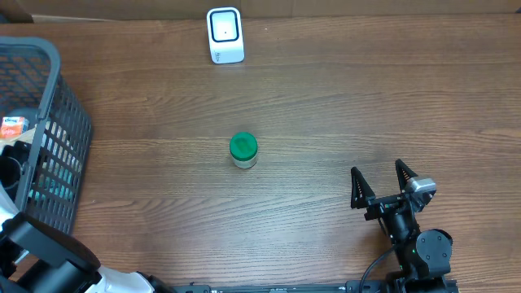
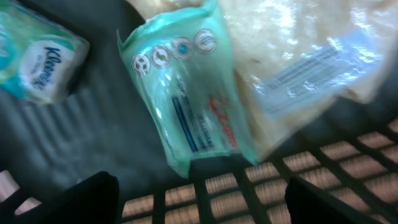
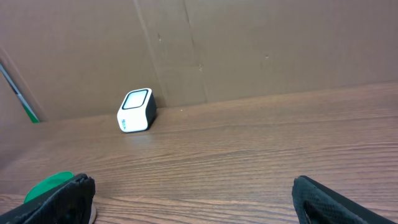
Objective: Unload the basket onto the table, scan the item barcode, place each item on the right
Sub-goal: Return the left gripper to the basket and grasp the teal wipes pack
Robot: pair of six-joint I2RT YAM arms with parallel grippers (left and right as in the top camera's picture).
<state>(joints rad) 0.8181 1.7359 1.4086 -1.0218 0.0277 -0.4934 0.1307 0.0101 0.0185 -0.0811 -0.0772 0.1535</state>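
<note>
You have a brown wood-grain surface, a white scanner with a dark face, and a jar with a green lid. The basket is a dark grey lattice. Inside it you see a mint-green packet with blue and red print and a white-and-teal Kleenex pack.

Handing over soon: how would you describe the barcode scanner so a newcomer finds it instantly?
Take the wooden table and follow its far edge, along the cardboard wall. A little left of centre stands the barcode scanner, a small white box with a dark-framed window on its face. The green-lidded jar, mid-table, is round, and the grey basket is far larger.
</note>
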